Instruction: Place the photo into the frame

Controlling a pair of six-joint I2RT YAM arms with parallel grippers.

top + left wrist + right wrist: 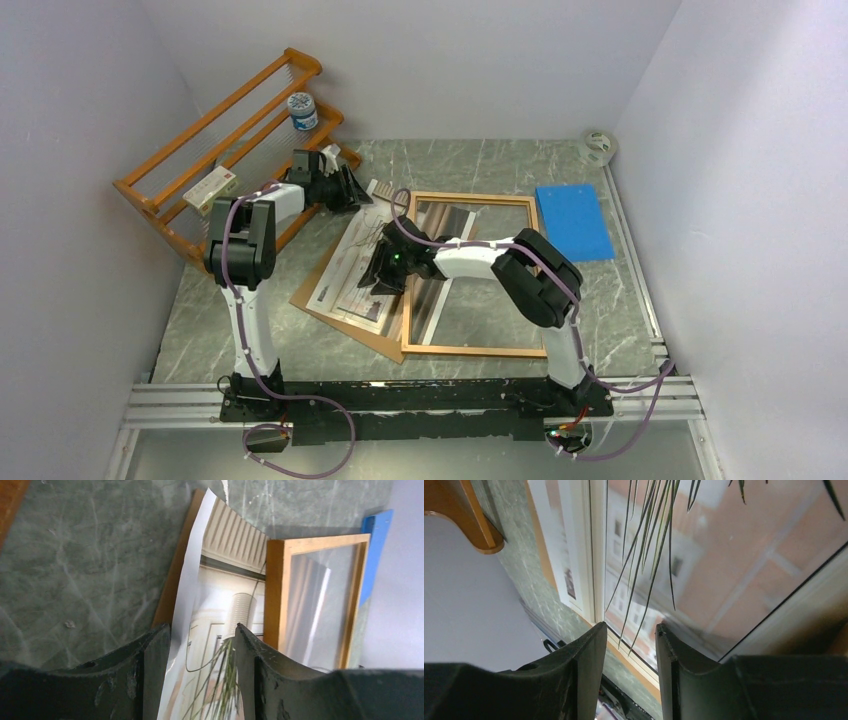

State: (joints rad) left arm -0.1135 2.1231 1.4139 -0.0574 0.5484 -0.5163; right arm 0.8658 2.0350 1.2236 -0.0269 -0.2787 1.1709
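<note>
photo, the large rectangular paper print of a curtained window and a wispy plant (345, 265), lies picture side up and tilted on a plain brown backing board (382, 343), partly under the large thin light-brown wooden frame (475, 350) with its reflective glass pane, all on the grey-green marbled table (480, 160). from above, my left gripper (352, 190) is at the print's far corner and my right gripper (383, 272) is over its middle, close beside the frame's left bar. an orange wooden rack (220, 112) stands at the far left, and a smaller blue sheet (573, 222) lies just beside the frame's far right corner. through my left wrist, my left fingers (150, 680) stand spread with a clear gap. the print's white-bordered edge runs up through that gap, close against one finger, but i cannot tell whether it touches. the frame's bar and glass lie to the right, with the blue sheet behind them. through my right wrist, my right fingers (584, 670) are also spread and pinch nothing. they hang over the printed plant leaves and window, and the print's edge, a strip of brown board and the table show in the gap between them.
</note>
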